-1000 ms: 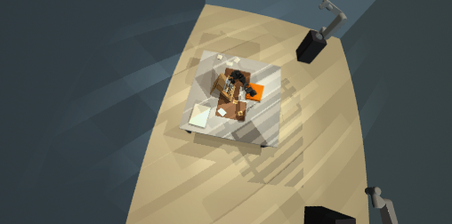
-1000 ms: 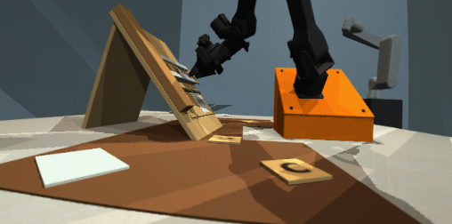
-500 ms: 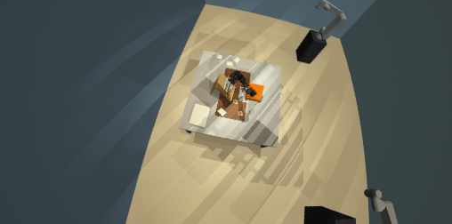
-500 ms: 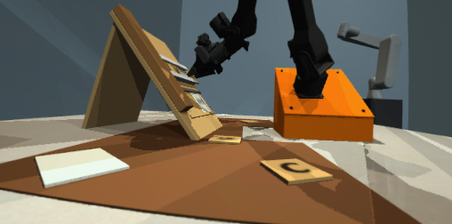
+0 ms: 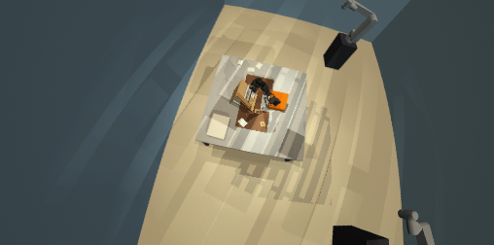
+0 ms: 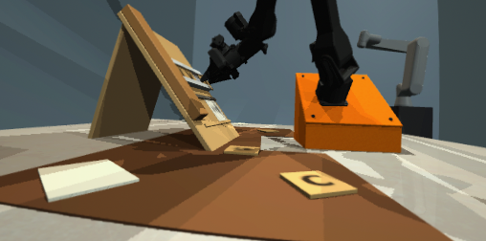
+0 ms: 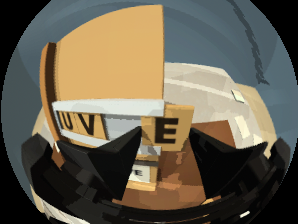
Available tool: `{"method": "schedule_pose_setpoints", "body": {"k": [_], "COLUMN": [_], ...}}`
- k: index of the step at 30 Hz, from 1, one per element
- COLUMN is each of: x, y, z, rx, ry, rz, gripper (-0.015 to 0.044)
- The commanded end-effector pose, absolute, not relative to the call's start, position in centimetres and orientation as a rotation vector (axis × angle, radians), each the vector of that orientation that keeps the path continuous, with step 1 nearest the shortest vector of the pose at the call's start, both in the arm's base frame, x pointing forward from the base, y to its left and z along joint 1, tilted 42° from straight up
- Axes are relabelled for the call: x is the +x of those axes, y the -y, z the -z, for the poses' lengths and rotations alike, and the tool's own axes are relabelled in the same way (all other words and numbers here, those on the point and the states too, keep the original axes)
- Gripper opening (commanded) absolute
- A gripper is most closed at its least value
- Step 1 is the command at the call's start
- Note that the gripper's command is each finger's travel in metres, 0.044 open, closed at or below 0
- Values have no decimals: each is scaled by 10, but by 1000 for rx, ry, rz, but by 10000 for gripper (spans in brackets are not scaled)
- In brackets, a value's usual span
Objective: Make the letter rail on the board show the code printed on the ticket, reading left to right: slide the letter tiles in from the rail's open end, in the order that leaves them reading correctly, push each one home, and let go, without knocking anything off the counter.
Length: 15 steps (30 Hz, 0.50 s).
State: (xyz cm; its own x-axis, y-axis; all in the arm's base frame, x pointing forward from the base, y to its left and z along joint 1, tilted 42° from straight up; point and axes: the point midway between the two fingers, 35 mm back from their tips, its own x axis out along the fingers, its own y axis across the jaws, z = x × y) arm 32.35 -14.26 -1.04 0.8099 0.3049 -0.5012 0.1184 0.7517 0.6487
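The letter board (image 5: 241,94) (image 6: 158,70) (image 7: 110,60) leans as an easel. Its rail (image 7: 107,106) holds a U tile (image 7: 66,120) and a V tile (image 7: 87,124) at the left, reading "UV". My gripper (image 6: 205,80) (image 7: 165,130) is shut on the E tile (image 7: 175,115), upright and readable at the rail's right end. The E tile's left part overlaps the rail end and the rest sticks out to the right; a stretch of rail shows between V and E. The ticket (image 6: 214,109) (image 7: 139,173) is below the rail; a finger hides part of its code, leaving an E readable.
A C tile (image 6: 306,187) (image 5: 263,123) and another tile (image 6: 242,150) lie on the brown mat (image 6: 206,197). A white card (image 6: 86,178) (image 5: 242,122) lies there too. The orange arm base (image 6: 349,135) (image 5: 280,101) stands right of the board. Small pale pieces lie at the counter's far edge.
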Motion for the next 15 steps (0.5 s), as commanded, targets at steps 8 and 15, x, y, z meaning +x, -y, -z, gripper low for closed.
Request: {"method": "schedule_pose_setpoints", "body": {"k": [8, 15], "x": [323, 323], "y": [137, 134], "z": [7, 5], "rx": [730, 731], "ry": [-636, -636], "rz": [-105, -105], "gripper": [0, 0]}}
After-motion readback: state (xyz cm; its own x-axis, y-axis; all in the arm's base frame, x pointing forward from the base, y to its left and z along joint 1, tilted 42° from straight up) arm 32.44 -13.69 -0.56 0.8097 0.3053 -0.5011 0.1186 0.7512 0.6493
